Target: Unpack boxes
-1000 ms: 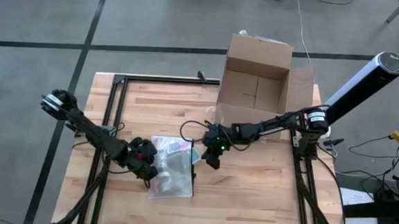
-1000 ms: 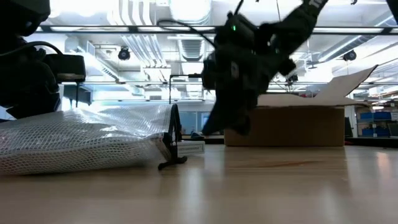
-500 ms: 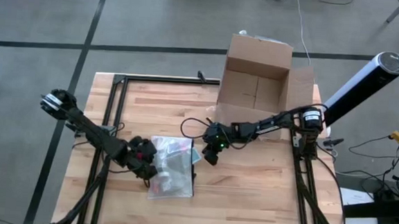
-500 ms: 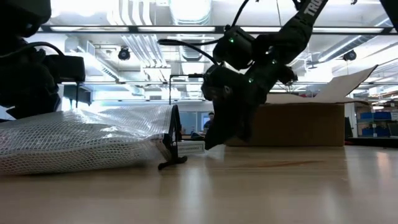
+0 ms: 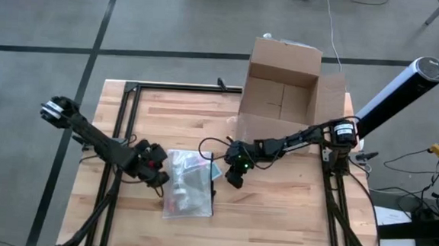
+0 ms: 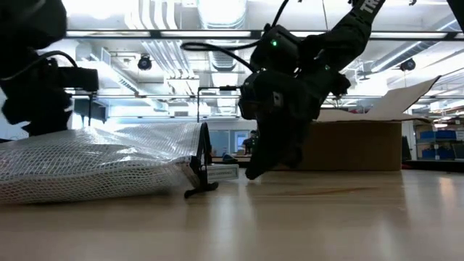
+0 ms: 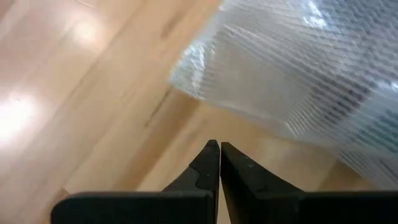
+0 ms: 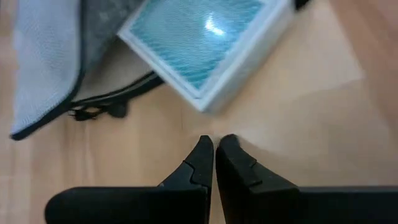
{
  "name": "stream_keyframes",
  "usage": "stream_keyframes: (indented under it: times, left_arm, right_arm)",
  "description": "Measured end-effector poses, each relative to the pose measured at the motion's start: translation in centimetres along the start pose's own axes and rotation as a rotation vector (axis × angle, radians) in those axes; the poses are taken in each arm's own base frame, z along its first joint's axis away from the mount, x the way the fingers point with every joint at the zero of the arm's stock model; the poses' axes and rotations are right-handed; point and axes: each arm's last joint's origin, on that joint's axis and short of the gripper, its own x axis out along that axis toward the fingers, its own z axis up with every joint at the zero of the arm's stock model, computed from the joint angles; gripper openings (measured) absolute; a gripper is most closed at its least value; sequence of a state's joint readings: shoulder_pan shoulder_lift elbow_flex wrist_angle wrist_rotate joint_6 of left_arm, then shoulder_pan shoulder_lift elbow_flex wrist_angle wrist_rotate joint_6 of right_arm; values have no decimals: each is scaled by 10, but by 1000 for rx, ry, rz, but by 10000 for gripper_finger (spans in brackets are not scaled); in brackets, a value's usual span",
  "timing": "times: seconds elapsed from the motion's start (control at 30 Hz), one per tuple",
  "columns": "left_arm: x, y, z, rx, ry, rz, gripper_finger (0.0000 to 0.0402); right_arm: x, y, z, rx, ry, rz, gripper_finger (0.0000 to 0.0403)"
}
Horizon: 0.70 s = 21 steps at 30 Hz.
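Left gripper (image 5: pixel 157 174) is kept closed and empty just beside the mesh zip pouch (image 5: pixel 189 184), while the right gripper (image 5: pixel 234 177), also pinched shut on nothing, is held low near the small teal-faced box (image 8: pixel 208 46) at the pouch's mouth. Fingers would need to be opened before that item is taken, judging by their position. Cardboard box (image 5: pixel 283 89) is left open at the far edge of the butcher-block table (image 5: pixel 275 218). Ceiling ducts and lights are seen behind.

The pouch (image 5: pixel 189 182) lies on the table (image 5: pixel 275 210), the box (image 5: pixel 281 89) behind it.
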<state>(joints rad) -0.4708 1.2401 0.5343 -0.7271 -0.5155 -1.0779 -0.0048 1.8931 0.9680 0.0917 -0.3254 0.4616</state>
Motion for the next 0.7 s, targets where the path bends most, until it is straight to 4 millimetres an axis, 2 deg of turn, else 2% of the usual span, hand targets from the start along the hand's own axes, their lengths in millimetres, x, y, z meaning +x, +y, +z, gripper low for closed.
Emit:
stream_keyframes:
  times: [0.17,0.43,0.7]
  left_arm:
    - [6,5,10,5,-2,22,0]
    - [14,8,26,20,-33,8,0]
    - [16,2,38,33,-94,-79,0]
  right_arm:
    - [0,-1,6,10,-28,-11,0]
    - [-6,-14,17,20,-84,-43,0]
    - [-8,-17,24,10,-135,-31,0]
